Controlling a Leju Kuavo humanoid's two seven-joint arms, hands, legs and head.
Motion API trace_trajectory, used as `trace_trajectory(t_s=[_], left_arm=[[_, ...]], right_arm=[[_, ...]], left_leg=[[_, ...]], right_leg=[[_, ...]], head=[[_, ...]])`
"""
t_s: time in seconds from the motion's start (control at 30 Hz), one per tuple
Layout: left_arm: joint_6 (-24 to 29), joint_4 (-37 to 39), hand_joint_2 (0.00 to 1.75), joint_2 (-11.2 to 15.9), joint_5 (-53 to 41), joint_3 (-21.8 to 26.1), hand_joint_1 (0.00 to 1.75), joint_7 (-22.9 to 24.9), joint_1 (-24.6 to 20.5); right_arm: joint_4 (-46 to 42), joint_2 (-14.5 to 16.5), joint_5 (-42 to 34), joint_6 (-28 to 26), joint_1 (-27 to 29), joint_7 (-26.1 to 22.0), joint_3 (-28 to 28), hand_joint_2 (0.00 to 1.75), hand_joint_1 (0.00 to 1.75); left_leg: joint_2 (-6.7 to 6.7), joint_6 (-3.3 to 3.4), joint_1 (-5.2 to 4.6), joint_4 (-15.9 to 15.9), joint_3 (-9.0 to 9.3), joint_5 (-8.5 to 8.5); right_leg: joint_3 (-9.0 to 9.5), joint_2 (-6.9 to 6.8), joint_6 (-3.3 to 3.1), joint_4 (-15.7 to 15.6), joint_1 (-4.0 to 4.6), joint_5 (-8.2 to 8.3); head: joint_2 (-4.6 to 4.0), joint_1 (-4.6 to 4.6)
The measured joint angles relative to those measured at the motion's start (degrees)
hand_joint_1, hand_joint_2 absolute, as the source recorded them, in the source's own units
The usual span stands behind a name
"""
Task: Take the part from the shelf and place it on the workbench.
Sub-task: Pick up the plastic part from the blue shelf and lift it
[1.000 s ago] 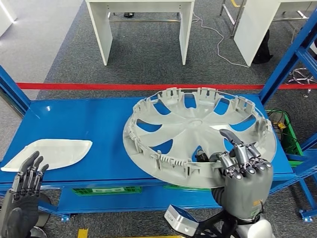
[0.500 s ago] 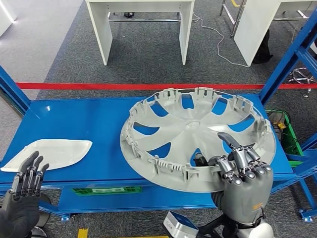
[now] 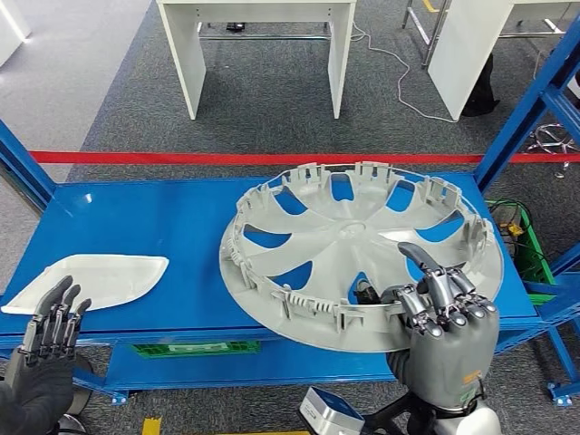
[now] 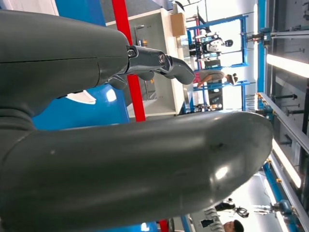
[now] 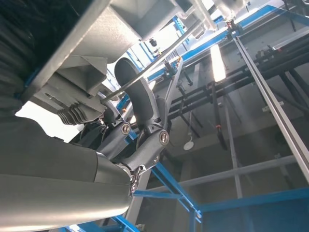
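Left robot hand (image 3: pixel 48 328) hovers empty with fingers spread, just in front of the blue shelf (image 3: pixel 150 227), near a flat white panel (image 3: pixel 96 279) lying there. Further right, the grey wheel cover (image 3: pixel 359 249) tilts over the shelf, its near rim gripped by the right robot hand (image 3: pixel 444 322).

From my seat, the big grey plastic wheel cover (image 3: pixel 355 249) takes up the right half of the blue metal shelf deck (image 3: pixel 171 227), its near rim overhanging the front edge. A flat white plastic panel (image 3: pixel 96 279) lies at the near left. Between them I see bare blue deck. Blue steel uprights (image 3: pixel 526 100) close in the right end.
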Motion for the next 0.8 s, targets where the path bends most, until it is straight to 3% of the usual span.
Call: trace_trajectory(t_s=[0.23, 0.33, 0.37, 0.4, 0.47, 0.5, 0.57, 0.67, 0.73, 0.8], left_arm=[[0.0, 0.0, 0.0, 0.0, 0.0, 0.0, 0.0, 0.0, 0.0], [0.0, 0.0, 0.0, 0.1, 0.0, 0.0, 0.0, 0.0, 0.0], [0.0, 0.0, 0.0, 0.2, 0.0, 0.0, 0.0, 0.0, 0.0], [0.0, 0.1, 0.0, 0.2, 0.1, -0.1, 0.0, 0.1, 0.0], [-0.1, 0.3, 0.0, 0.4, 0.2, -0.2, 0.0, 0.2, 0.0], [-0.1, 0.4, 0.0, 0.4, 0.2, -0.2, 0.0, 0.2, 0.0], [-0.1, 0.4, 0.0, 0.5, 0.2, -0.2, 0.0, 0.2, 0.0], [-0.1, 0.5, 0.0, 0.5, 0.2, -0.2, 0.0, 0.2, 0.0], [0.0, 0.5, 0.0, 0.5, 0.2, -0.2, 0.0, 0.2, 0.0], [0.0, 0.5, 0.0, 0.5, 0.2, -0.2, 0.0, 0.3, 0.0]], right_arm=[[0.0, 0.0, 0.0, 0.0, 0.0, 0.0, 0.0, 1.75, 1.75], [0.0, 0.1, -0.1, 0.0, 0.0, 0.0, 0.0, 1.75, 1.75], [0.0, 0.1, -0.2, 0.0, 0.1, -0.1, 0.0, 1.75, 1.75], [0.0, 0.2, -0.4, 0.0, 0.2, -0.1, 0.0, 1.75, 1.75], [-0.1, 0.2, -0.7, 0.0, 0.5, -0.3, 0.0, 1.75, 1.75], [0.0, 0.2, -0.9, 0.0, 0.6, -0.4, 0.0, 1.75, 1.75], [0.0, 0.3, -0.9, -0.1, 0.6, -0.4, 0.0, 1.75, 1.75], [0.0, 0.3, -1.1, -0.2, 0.8, -0.5, -0.1, 1.75, 1.75], [0.0, 0.3, -1.3, -0.2, 0.8, -0.5, -0.1, 1.75, 1.75], [0.0, 0.3, -1.6, -0.2, 0.8, -0.7, -0.2, 1.75, 1.75]], left_leg=[[0.0, 0.01, -0.01, 0.0, 0.0, -0.01], [-0.01, 0.79, -0.25, -0.1, 0.0, -0.08], [0.04, 1.28, -0.21, -0.8, 0.23, 0.25], [0.06, 1.37, 0.0, -1.5, 0.55, 0.5], [0.04, 0.97, 0.59, -2.2, 1.15, 0.54], [-0.05, 0.36, 0.66, -1.6, 1.12, 0.12], [-0.14, -0.53, 0.49, -0.8, 0.72, -0.23], [-0.16, -1.29, 0.5, -0.5, 0.39, -0.3], [-0.08, -1.64, 0.59, 2.3, -0.79, -2.36], [-0.02, -1.79, 0.6, 9.5, -3.88, -6.07]], right_leg=[[-0.01, 0.0, 0.01, 0.0, -0.01, 0.01], [0.08, -0.02, 0.52, -0.5, -0.29, 0.25], [-1.02, -0.05, 0.83, 1.6, -0.39, -0.94], [-3.11, -0.11, 1.28, 4.3, -0.63, -1.13], [-5.96, -0.35, 2.32, 6.5, -1.27, 0.11], [-6.14, -0.37, 2.69, 4.9, -1.52, 1.97], [-5.03, -0.16, 2.0, 2.3, -1.54, 2.89], [-5.28, 0.04, 0.26, 2.6, -1.46, 3.1], [-5.34, -0.05, -0.51, 2.5, -1.53, 3.29], [-5.45, -0.17, -0.94, 2.4, -1.37, 3.34]], head=[[0.0, 0.0], [0.0, -0.04], [0.0, 0.0], [0.0, 0.04], [0.0, 0.14], [0.0, 0.28], [0.0, 0.3], [0.0, -0.11], [0.0, -0.3], [0.0, -0.47]])
